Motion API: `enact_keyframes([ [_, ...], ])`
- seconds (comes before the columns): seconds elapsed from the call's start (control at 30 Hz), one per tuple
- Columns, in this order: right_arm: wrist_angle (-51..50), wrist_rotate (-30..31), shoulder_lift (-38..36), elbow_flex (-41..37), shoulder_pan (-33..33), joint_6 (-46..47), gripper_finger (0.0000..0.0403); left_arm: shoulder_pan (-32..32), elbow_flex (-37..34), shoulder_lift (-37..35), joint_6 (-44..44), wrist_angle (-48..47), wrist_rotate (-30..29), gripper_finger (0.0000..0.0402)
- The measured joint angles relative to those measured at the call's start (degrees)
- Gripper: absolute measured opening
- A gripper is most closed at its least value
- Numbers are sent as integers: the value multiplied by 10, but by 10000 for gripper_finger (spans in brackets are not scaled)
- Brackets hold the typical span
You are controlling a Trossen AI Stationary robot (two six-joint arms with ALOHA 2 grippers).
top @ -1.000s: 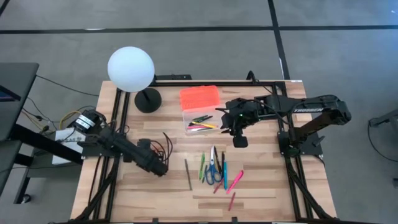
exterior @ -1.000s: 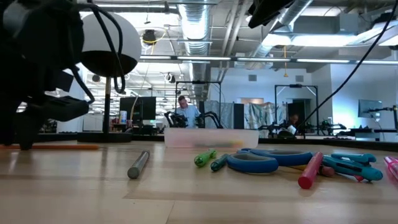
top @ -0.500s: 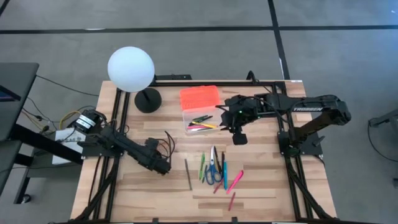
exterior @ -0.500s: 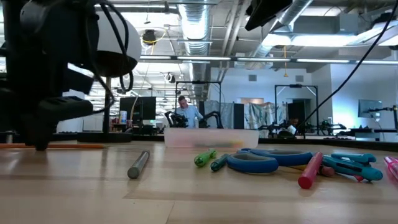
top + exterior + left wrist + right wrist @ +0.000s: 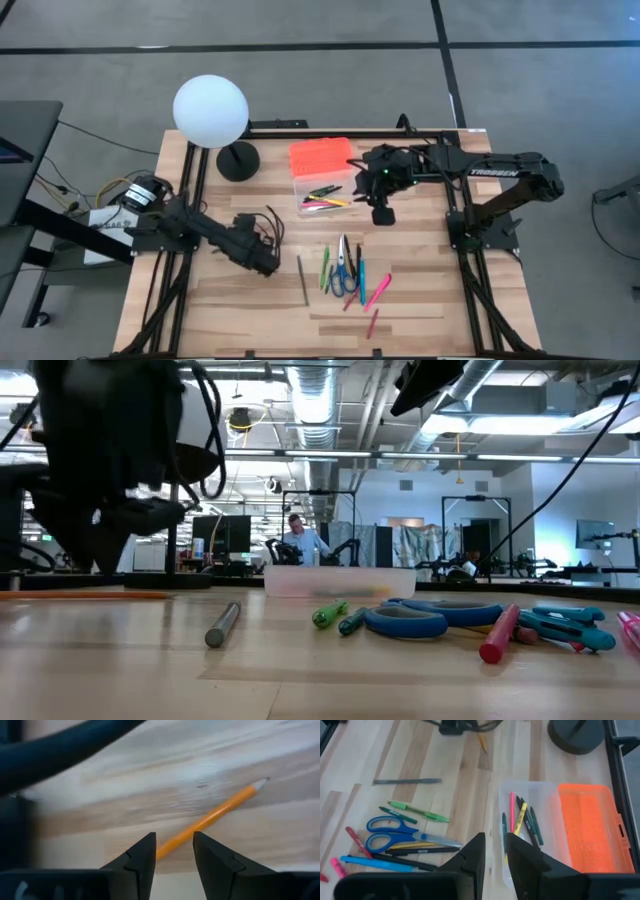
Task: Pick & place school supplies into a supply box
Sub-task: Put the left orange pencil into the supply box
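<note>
Several pens already lay in the supply box at upper centre of the high view, its orange lid folded back; by my count the job was under half done. More supplies, among them the scissors, a grey pencil and a pink pen, waited on the surface at lower centre. The right pincer hung just right of the box; the left pincer sat at lower left.

Low view: the scissors lay right of centre, the clear box behind them.

Left wrist view: the left pincer stood apart, empty, over an orange pencil.

Right wrist view: the right pincer was slightly apart and empty, poised over the box at right.
</note>
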Motion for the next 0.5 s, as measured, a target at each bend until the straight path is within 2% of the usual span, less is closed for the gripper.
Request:
enact_keyframes([
  [0.2,8,0,0,0,0,0,72,61,-47,-3,-7,104,26,126],
  [0.5,-6,-1,0,0,1,9,72,85,-48,-3,65,127,30,125],
])
